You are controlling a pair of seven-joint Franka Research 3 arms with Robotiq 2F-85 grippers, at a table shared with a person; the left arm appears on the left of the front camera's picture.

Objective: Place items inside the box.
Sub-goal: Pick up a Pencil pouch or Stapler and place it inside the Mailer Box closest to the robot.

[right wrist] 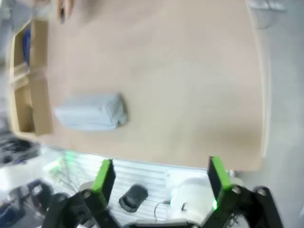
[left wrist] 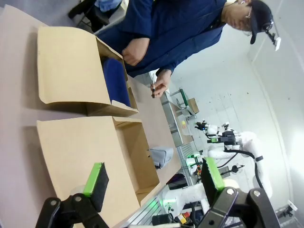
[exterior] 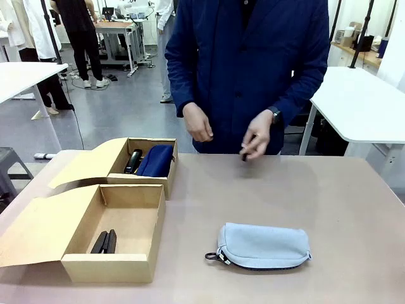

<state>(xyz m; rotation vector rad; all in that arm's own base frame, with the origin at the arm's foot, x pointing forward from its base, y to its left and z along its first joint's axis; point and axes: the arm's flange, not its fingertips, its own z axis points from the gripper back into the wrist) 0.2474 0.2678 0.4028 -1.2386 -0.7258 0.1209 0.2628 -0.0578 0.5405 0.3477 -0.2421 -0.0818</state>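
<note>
Lower left: box (exterior: 130, 267), open, with its flap lid folded out to the left. A stapler (exterior: 104, 242) lies on its floor near the front wall. Upper left, just behind it: smaller box (exterior: 88, 166), holding a navy pouch (exterior: 156, 161) and a black item (exterior: 133, 161) too dark to name. Upper centre: the person's hand (exterior: 258, 136) pinches a small dark item (exterior: 244, 156) above the far edge of the desk (exterior: 329, 202); what it is cannot be told. Lower centre-right: grey pouch (exterior: 266, 246), flat on the desk and well apart from the box, zip pull toward the box. Left tool (left wrist: 154, 175): fingers wide, nothing between them, held nearly level, short of the box. Right tool (right wrist: 160, 173): wide, empty, high above the desk's near edge, with the pouch at that frame's left. Status, judged: stapler in, pouch and other items outstanding. Hazards, judged: the soft pouch may bunch or slip from a shallow pinch. Carried long-side on, it may catch the box's near wall or land on the stapler. The twin boxes invite a wrong drop. A reach across the middle could meet the person's hand.
</note>
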